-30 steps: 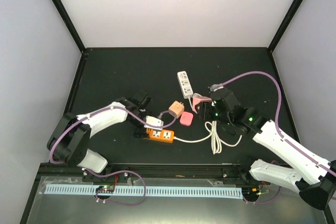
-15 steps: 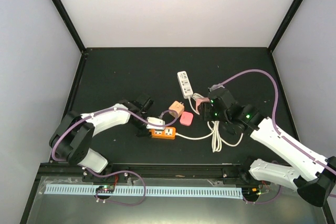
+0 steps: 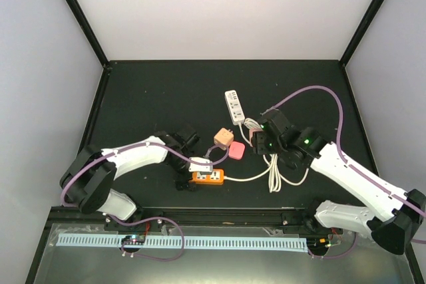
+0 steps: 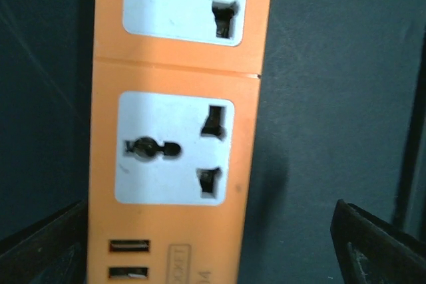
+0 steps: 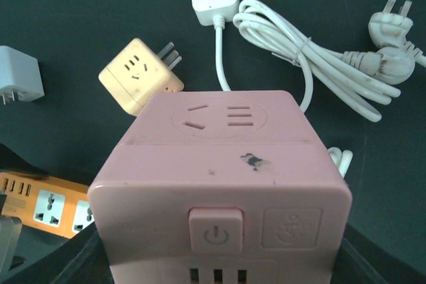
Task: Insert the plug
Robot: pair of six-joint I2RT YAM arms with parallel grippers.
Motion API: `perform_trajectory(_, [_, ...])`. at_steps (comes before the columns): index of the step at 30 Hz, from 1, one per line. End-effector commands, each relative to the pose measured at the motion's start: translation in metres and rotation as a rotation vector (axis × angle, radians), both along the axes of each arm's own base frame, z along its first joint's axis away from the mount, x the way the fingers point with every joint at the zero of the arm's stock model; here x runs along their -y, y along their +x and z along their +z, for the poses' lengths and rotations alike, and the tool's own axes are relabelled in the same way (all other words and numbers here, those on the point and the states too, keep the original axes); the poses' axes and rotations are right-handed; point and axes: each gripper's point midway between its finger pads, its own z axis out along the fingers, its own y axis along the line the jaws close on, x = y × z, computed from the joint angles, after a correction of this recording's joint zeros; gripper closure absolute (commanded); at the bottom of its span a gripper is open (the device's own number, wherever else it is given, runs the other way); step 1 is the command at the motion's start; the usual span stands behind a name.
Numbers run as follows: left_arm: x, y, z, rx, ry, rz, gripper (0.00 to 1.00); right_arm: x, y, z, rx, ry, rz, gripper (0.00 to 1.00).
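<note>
My right gripper [image 5: 219,257] is shut on a pink cube socket [image 5: 223,164] with a power button; in the top view the cube [image 3: 237,151] hangs by the right gripper [image 3: 251,143], right of the orange power strip [image 3: 210,177]. My left gripper [image 4: 206,264] is open, its dark fingertips [image 4: 373,244] standing either side of the orange strip [image 4: 176,131], directly above its white sockets and USB ports. In the top view the left gripper [image 3: 192,174] is at the strip's left end. A white three-pin plug [image 5: 393,58] on a bundled cord lies at the right.
A beige cube adapter [image 3: 223,138] with prongs lies just behind the strip. A white power strip [image 3: 234,106] lies farther back, its coiled cord [image 3: 273,171] under the right arm. A small grey adapter [image 5: 20,74] lies left of the beige cube [image 5: 140,74].
The left gripper has come down over the orange strip, which has turned level and shifted slightly right. The right gripper has moved left and nearer with the pink cube, towards the strip.
</note>
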Motion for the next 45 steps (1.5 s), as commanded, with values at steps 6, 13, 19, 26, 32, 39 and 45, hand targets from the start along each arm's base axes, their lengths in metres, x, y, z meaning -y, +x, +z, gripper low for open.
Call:
perform_trajectory(6, [0.000,-0.009,0.073,-0.027,-0.175,0.029,0.01,-0.017,-0.025,-0.005,-0.180,0.013,0.062,0.99])
perform_trajectory(13, [-0.041,0.015,0.127,0.080,-0.299,0.075,0.01,-0.072,-0.052,0.000,-0.338,0.033,0.140,0.99])
perform_trajectory(19, [-0.081,0.059,0.133,0.202,-0.352,0.294,0.01,-0.145,-0.071,-0.011,-0.462,-0.055,0.250,0.99])
perform_trajectory(26, [-0.112,0.104,0.136,0.337,-0.345,0.541,0.01,-0.202,-0.079,-0.038,-0.574,-0.115,0.274,0.99])
perform_trajectory(32, [-0.119,0.105,0.126,0.367,-0.337,0.539,0.01,-0.214,-0.084,-0.050,-0.630,-0.119,0.241,0.99])
perform_trajectory(39, [-0.119,0.104,0.116,0.365,-0.332,0.518,0.01,-0.211,-0.094,-0.059,-0.692,-0.150,0.201,0.99])
perform_trajectory(45, [-0.117,0.102,0.108,0.344,-0.333,0.491,0.01,-0.205,-0.096,-0.066,-0.711,-0.173,0.164,0.99])
